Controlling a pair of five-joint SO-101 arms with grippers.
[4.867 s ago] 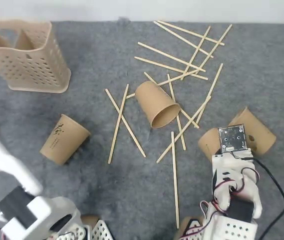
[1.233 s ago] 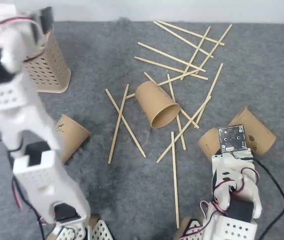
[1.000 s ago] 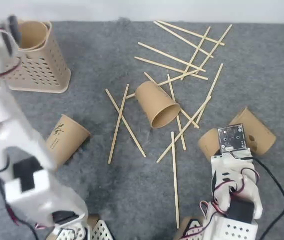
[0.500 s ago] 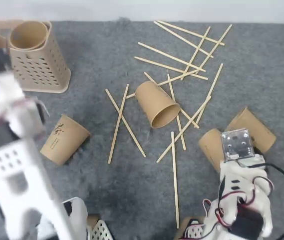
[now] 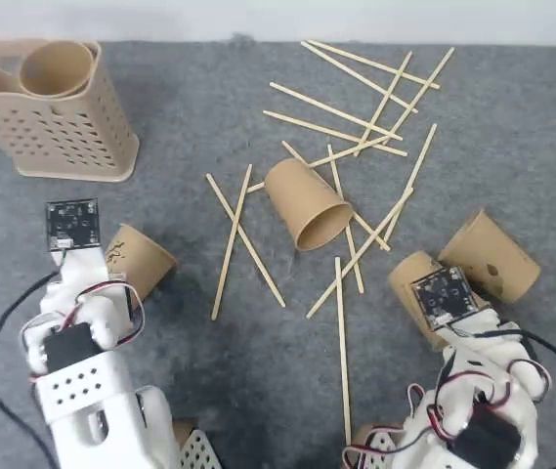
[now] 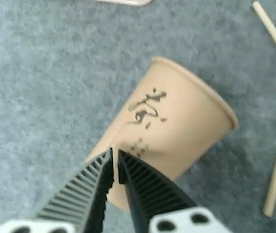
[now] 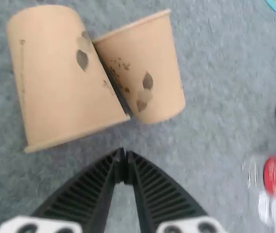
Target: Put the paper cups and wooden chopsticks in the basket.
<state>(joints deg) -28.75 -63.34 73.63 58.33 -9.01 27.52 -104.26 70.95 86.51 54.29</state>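
While one cup point(image 5: 56, 66) stands in the basket point(image 5: 72, 137) at the far left, four more lie on their sides on the mat point(image 5: 180, 371). The left gripper point(image 6: 114, 160), clenched and empty, hangs over the printed cup point(image 6: 176, 131). The right gripper point(image 7: 124, 162), also clenched and empty, sits near two touching cups point(image 7: 65, 73) at the right. Chopsticks point(image 5: 231, 242) lie scattered across the middle.

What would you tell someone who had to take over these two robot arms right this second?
Left gripper: shut, empty, over the printed cup, which lies on its side.
Right gripper: shut, empty, near the two side-by-side cups, both lying down.
Done: one cup sits in the basket.
Left: four cups to collect, namely the printed cup, the centre cup and the two side-by-side cups, plus all the chopsticks, scattered on the grey mat.
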